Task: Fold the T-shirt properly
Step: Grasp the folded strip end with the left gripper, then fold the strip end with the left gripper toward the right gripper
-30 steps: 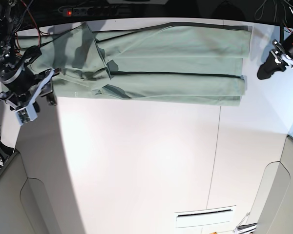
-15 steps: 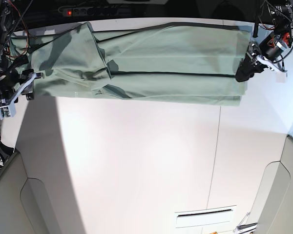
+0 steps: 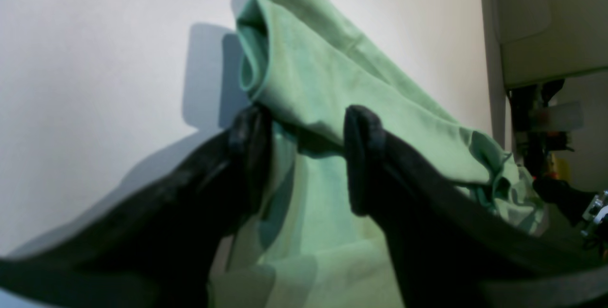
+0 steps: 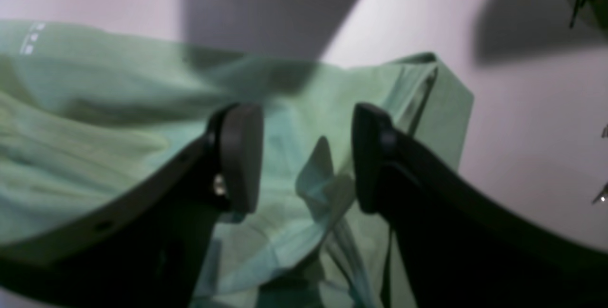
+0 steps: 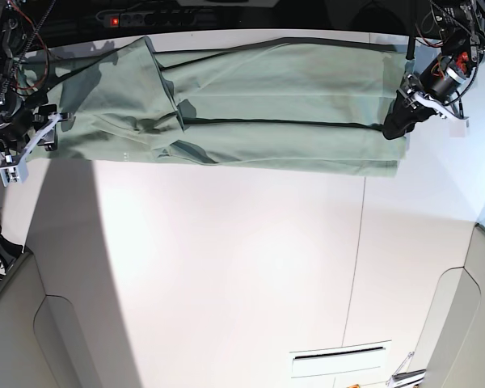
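The pale sage-green T-shirt [image 5: 275, 89] lies folded lengthwise into a long band across the far side of the white table [image 5: 226, 259], with dark trim lines along it. My left gripper [image 5: 394, 128] is at the band's right end. In the left wrist view the left gripper [image 3: 304, 146] is open, its black fingers [image 3: 249, 132] standing either side of a layered fabric edge [image 3: 323, 75]. My right gripper [image 5: 47, 136] is at the band's left end. In the right wrist view the right gripper [image 4: 304, 156] is open over rumpled fabric [image 4: 95, 122], with a small raised fold between the fingers.
A power strip [image 5: 145, 16] with a red light lies behind the table's far edge among cables. A thin seam [image 5: 360, 242] runs down the tabletop. A white slotted piece [image 5: 339, 360] lies near the front. Beige panels [image 5: 16, 323] stand at both front corners.
The left gripper has moved in from the right onto the shirt's right end. The right gripper has moved down and left at the shirt's left end. The shirt lies about as before.
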Available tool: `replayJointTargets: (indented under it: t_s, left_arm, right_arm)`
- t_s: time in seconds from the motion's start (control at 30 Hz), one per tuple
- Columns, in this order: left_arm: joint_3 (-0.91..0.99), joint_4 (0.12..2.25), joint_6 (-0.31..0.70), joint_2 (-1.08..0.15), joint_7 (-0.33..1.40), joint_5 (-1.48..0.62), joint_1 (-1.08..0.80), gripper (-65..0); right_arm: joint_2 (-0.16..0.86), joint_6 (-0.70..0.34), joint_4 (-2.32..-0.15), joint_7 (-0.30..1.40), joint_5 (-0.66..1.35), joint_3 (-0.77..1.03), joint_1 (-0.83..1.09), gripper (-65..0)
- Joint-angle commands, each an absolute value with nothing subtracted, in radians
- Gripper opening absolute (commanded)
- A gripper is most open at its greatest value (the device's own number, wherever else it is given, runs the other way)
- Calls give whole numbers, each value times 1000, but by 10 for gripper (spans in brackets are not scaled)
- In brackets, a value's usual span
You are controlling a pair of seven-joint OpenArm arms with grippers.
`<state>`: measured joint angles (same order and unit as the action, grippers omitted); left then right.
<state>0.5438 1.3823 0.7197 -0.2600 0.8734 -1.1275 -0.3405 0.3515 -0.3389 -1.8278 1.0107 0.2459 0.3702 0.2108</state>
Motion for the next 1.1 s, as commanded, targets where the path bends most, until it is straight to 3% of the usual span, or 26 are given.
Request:
replayJointTargets:
  t_s: [0.0,0.13,0.27,0.47,0.6,0.77,1.07]
  left_arm:
    - [533,1374,698,-241,924,-1114,-355,-403]
    - [533,1374,698,-229,880,-1059,-355,-505]
    - [533,1374,698,-220,832,-1031,-355,-650]
    - [545,1375,698,-222,815,-1091,-355,-650]
    - [599,1416,698,-221,928,-1215,-355,-650]
    - [655,1536,698,-215,1079,-1388,-364,-650]
    - [612,1800,698,-150,1100,-1455,-454,-650]
  right_arm:
    - [365,-336,-1843,991,250,379,203,-353]
    - [365,-336,-1843,991,250,379,203,-353]
    - [365,-336,-1843,991,250,379,203,-353]
    - [366,-336,-1843,991,246,379,203,-353]
    - [366,-309,-1843,991,177,379,203,-353]
    - [366,-291,-1843,991,131,402,203,-353]
    - [369,-291,-1843,991,131,468,203,-353]
